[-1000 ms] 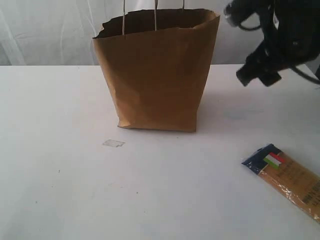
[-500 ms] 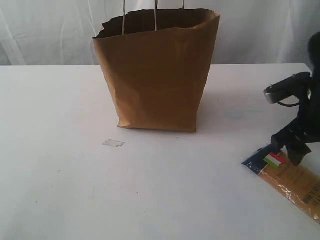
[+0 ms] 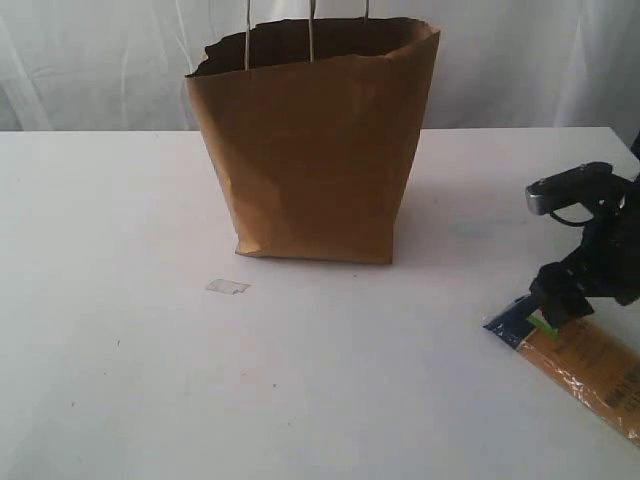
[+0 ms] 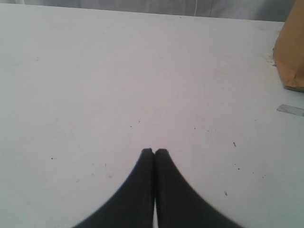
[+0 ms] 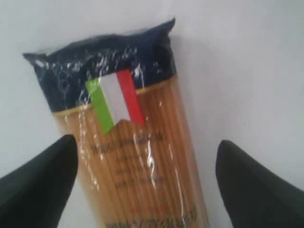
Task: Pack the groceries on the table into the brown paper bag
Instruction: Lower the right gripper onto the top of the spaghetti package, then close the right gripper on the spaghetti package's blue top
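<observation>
looks to me like lab or staged test cell; i work over plain white tabletop (image 3: 120, 380); white draped curtain (image 3: 90, 60) fills whole background behind it; props set out on it: brown paper bag (image 3: 310, 150), pasta packet (image 3: 590, 375); small clear tape scrap (image 3: 227, 287) lies on surface near bag; my black right arm (image 3: 610, 265) shows at edge of exterior view

Left tool (image 4: 154, 152) is pressed closed; right tool (image 5: 147, 142) gapes wide.

Brown paper bag (image 3: 315, 150); navy pasta packet (image 5: 128, 152), green-white-red flag (image 5: 115, 99).
</observation>
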`<state>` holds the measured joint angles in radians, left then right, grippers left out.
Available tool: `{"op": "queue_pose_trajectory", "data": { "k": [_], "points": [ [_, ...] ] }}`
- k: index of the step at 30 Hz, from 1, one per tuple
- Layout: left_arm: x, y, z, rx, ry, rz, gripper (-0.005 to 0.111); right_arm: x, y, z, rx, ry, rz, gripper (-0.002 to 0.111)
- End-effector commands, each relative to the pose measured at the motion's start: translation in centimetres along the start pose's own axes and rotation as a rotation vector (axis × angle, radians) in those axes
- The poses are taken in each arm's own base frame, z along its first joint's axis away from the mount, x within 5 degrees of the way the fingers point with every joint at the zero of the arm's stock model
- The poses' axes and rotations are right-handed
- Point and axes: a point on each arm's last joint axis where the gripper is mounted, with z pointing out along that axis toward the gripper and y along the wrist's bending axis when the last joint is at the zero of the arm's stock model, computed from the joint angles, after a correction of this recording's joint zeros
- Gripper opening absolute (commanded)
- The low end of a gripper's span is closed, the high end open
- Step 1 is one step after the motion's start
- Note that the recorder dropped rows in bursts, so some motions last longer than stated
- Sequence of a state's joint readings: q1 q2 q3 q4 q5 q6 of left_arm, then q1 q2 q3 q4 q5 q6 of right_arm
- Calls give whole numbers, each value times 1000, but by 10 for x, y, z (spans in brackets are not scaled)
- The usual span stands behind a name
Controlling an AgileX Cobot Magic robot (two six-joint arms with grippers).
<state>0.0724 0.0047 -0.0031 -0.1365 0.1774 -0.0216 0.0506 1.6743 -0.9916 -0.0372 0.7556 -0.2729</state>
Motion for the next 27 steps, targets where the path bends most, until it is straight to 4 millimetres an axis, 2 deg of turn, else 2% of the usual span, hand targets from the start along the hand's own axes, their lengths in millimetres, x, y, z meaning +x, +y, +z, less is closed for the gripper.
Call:
{"op": "queue_pose_trajectory", "data": {
  "k": [1, 4, 8, 10, 12, 17, 19, 23, 27],
  "points": [
    [1, -1, 0, 9, 1, -9, 0, -17, -5, 0, 58, -197, -10, 75],
    [1, -1, 0, 9, 1, -9, 0, -10, -2, 1, 15, -118, 103, 75],
    [1, -1, 0, 9, 1, -9, 0, -8, 0, 2, 2, -93, 111, 76],
    [1, -1, 0, 9, 1, -9, 0, -9, -1, 2, 5, -106, 111, 82],
    [1, -1, 0, 9, 1, -9, 0, -10, -1, 2, 9, -117, 110, 94],
    [1, -1, 0, 9, 1, -9, 0, -4, 1, 2, -16, -43, 125, 97],
    [1, -1, 0, 9, 1, -9, 0, -2, 2, 7, -25, -7, 123, 97],
    [1, -1, 0, 9, 1, -9, 0, -1, 5, 35, -62, 72, 105, 97],
    [1, -1, 0, 9, 1, -9, 0, 2, 11, 47, -127, 124, 84, 97]
  ]
}}
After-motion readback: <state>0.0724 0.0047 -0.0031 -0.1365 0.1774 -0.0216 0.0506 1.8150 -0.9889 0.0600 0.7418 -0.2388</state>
